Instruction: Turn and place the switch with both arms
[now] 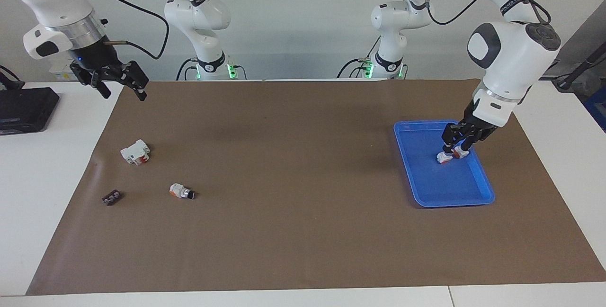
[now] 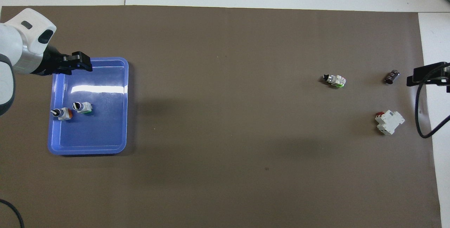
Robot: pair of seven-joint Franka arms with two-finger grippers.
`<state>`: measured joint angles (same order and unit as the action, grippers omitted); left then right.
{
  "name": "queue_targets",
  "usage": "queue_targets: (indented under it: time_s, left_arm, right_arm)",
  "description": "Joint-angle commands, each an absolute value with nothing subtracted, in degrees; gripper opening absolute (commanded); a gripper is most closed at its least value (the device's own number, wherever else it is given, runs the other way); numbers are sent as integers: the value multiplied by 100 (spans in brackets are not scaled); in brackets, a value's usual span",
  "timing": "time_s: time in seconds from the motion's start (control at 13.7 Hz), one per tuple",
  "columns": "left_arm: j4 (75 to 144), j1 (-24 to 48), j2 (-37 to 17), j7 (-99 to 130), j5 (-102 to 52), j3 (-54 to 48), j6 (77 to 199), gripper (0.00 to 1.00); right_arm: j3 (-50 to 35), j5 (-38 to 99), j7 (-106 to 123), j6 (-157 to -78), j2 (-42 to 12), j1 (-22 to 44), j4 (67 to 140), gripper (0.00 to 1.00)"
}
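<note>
Brown mat, blue tray [image 2: 121, 80]: green switch [image 2: 83, 107] inside, free beneath raised left tool [image 1: 455, 145], fingers apart.

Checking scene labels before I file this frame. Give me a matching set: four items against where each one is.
Items
1. switch
2. white blocky part
3. left tool
4. right tool

Places
A. raised over the brown mat's edge at the right arm's end of the table, open
B. standing in the blue tray, beside the orange-ended switch
C. lying on the mat, nearer to the robots than the small dark part
D. above the tray, open, holding nothing

Pairs: 1-B, 2-C, 3-D, 4-A
</note>
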<state>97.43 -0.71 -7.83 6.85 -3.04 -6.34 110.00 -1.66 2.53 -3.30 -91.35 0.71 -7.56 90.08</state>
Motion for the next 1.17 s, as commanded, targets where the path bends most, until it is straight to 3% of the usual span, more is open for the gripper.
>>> queue_targets:
  time_s: [0.0,0.15,0.51,0.58,0.66,0.73,1.1]
  left_arm:
    - [8696,377,-1142,677,219,-580,9734,63]
    - [8080,475,-1195,668,237,-589,9082,63]
    - [7813,431,-846,650,324,-545,8148,65]
    - [7918,422,-678,650,325,-554,8234,92]
    - [8145,413,-607,694,316,-545,8366,100]
    - [8287,343,-511,720,299,-545,8567,100]
    - [8367,308,-536,659,246,-554,9272,100]
  right_arm:
    - [-193,123,-457,-9009,123,-747,9035,100]
    - [-202,132,-457,-8991,123,-747,9035,100]
    - [51,123,-466,-8912,149,-380,9035,100]
    - [409,123,-466,-8921,149,-47,9035,100]
    - [796,123,-457,-8938,141,321,9035,100]
    - [1043,123,-457,-8938,132,551,9035,100]
    - [985,141,-422,-8886,70,510,8948,100]
